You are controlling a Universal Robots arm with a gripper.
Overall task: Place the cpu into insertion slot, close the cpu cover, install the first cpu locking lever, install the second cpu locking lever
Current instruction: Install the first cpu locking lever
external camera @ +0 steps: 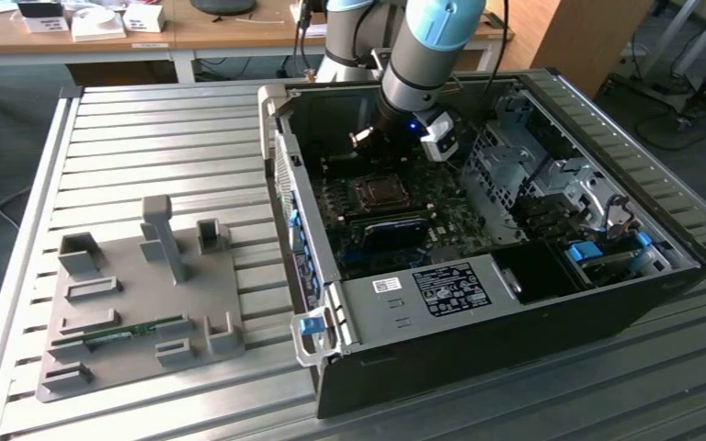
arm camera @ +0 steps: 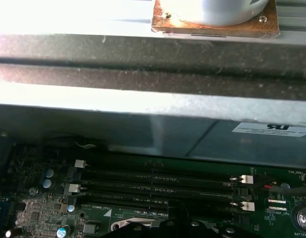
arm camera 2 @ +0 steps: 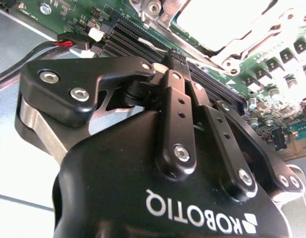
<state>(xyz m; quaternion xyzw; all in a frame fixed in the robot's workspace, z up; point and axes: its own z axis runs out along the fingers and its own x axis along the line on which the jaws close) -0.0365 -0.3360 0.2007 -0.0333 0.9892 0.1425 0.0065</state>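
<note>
1. Here, the open black computer case on the slatted tabletop holds the motherboard, with the insertion slot near its middle.
2. The pincer hangs inside near the case's far wall (fingertips pressed together, gripping nothing).
3. Four memory slots lie alongside.

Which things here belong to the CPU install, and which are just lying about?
Belong to the job:
gripper, down inside the computer case
insertion slot, close by the gripper

Lying about:
grey holder tray on the exterior view's left
green memory stick lying on that tray
memory slots
white boxes on the wooden desk
</note>
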